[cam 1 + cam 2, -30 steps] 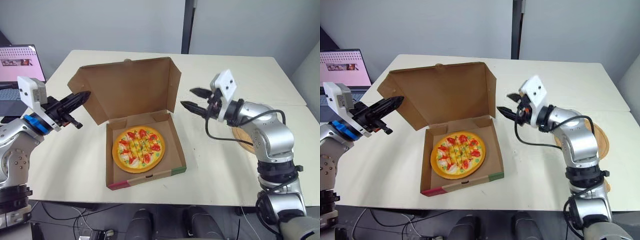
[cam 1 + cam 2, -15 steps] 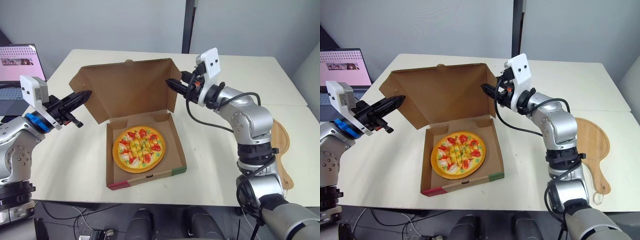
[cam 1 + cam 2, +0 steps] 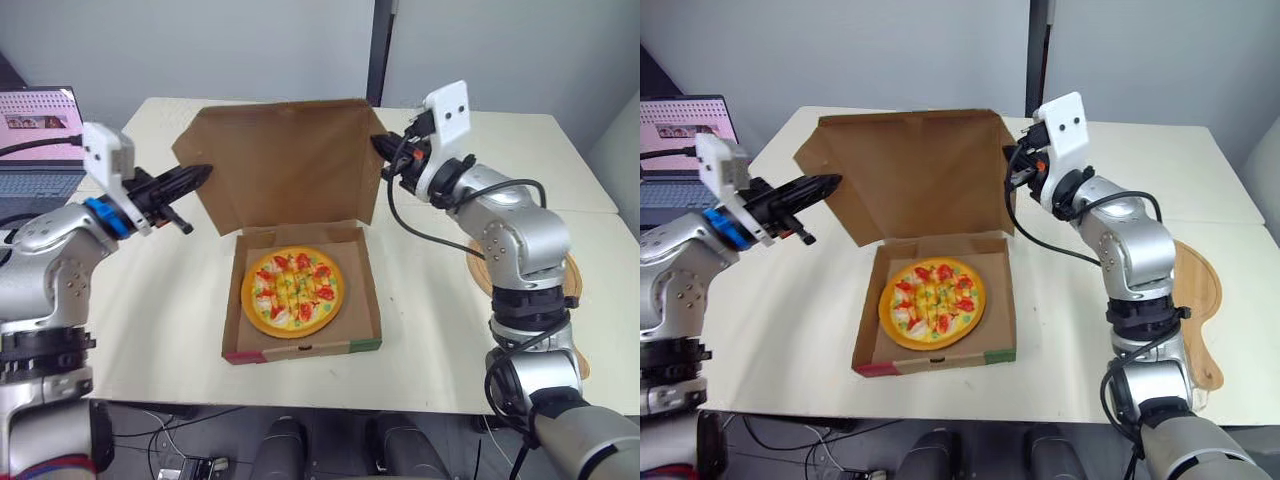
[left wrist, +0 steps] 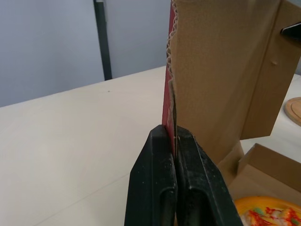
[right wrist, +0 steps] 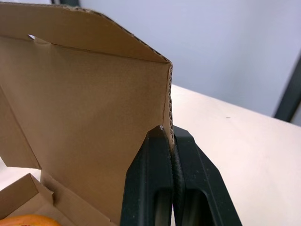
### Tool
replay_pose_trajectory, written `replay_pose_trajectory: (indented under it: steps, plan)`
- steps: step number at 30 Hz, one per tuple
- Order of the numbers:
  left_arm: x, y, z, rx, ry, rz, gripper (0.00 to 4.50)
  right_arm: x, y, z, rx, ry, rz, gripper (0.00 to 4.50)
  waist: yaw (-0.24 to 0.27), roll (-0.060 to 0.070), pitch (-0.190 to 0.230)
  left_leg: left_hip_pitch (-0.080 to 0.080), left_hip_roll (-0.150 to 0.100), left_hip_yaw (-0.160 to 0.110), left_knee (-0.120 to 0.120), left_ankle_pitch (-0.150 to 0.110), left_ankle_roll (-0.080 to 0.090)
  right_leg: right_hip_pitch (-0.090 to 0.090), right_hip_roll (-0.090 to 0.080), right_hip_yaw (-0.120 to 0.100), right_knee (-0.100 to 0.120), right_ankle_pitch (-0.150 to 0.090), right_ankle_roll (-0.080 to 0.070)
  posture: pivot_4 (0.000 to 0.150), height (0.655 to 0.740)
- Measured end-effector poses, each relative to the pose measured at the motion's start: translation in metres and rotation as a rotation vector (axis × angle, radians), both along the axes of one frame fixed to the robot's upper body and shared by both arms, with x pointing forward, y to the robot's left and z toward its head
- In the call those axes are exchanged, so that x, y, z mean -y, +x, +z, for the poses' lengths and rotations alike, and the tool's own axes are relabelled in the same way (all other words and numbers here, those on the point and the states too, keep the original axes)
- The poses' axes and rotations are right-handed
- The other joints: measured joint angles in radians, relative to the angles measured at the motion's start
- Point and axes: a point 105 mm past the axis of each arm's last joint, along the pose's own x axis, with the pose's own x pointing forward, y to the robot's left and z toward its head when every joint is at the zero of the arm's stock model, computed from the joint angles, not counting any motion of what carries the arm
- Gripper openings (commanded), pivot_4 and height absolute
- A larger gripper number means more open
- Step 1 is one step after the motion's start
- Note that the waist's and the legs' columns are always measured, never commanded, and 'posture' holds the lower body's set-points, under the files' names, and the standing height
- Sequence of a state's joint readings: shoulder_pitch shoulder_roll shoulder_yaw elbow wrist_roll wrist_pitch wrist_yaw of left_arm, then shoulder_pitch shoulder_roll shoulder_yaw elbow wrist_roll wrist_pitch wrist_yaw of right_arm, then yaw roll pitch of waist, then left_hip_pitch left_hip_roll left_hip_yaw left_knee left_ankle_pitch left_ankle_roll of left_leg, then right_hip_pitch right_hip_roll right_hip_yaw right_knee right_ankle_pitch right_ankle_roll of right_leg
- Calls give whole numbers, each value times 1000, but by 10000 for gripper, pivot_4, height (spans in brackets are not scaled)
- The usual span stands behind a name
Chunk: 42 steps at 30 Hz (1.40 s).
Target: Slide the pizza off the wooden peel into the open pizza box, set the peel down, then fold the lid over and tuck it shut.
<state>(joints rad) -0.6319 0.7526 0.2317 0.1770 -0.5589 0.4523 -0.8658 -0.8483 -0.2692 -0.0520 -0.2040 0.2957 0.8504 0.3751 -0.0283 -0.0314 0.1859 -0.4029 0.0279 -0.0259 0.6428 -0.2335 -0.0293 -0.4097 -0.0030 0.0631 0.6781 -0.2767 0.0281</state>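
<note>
Inside the box (image 3: 300,352) lies pizza (image 3: 294,291); left hand (image 3: 203,172) and right hand (image 3: 378,145) pinch its lid (image 3: 290,160).

The brown cardboard pizza box (image 3: 300,350) lies open. Its lid (image 3: 285,160) stands nearly upright, with the left edge pinched in the left gripper (image 3: 205,172) and the right edge in the right gripper (image 3: 378,147). The round, colourfully topped pizza (image 3: 295,291) lies flat in the box, below and between both jaws. The wooden peel (image 3: 1198,300) lies flat, well apart from the right jaws.
</note>
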Motion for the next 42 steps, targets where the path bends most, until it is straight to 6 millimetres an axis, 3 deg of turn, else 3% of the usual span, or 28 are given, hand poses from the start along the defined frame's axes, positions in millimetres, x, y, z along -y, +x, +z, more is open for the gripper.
replay_pose_trajectory:
  steps: [8, 17, 20, 23, 28, 36, 42]
  plan:
    - [39, 20, -1, -57, -19, -99, 0, 29, -16, 1, 19, 2, -179, 734, -7, 0, 0, 0, 0, 1, -1, 0, 0, -2, 1, 1, 1, 0, 0, 1500, 7306]
    - [58, 24, -7, -83, -9, -72, 0, 32, -31, -8, 15, 39, -263, 734, -5, 0, 0, -1, 0, 1, -1, 0, 0, -2, 0, 2, 0, 0, 1, 1500, 7306]
    - [58, 24, -7, -75, -26, -69, 0, 33, -31, -9, 15, 42, -279, 734, -5, 0, 0, -1, 0, 1, -1, 0, 0, -2, 1, 2, 0, 0, 1, 1500, 7306]
    - [56, 20, -9, -80, -45, -92, 5811, 32, -31, -9, 15, 45, -276, 0, -6, 0, 0, 0, 0, 1, -1, 0, 0, -2, 1, 2, 0, 0, 1, 1500, 7306]
    - [52, 19, -7, -60, -64, -121, 20482, 29, -34, -7, 22, 49, -258, 0, -8, 0, 0, 0, 0, 1, -1, 0, 0, -2, 1, 2, 0, 0, 1, 1500, 7306]
    - [34, 19, 7, -11, -160, -101, 20482, 29, -34, -7, 22, 48, -254, 0, -11, 0, 0, 0, 0, 1, -1, 0, 0, -2, 2, 2, 0, 0, 1, 1500, 7306]
    - [32, 18, 10, -4, -182, -101, 20482, 29, -34, -7, 21, 46, -254, 0, -11, 0, 0, 0, 0, 1, -1, 0, 0, -2, 2, 2, 0, 0, 1, 1500, 7306]
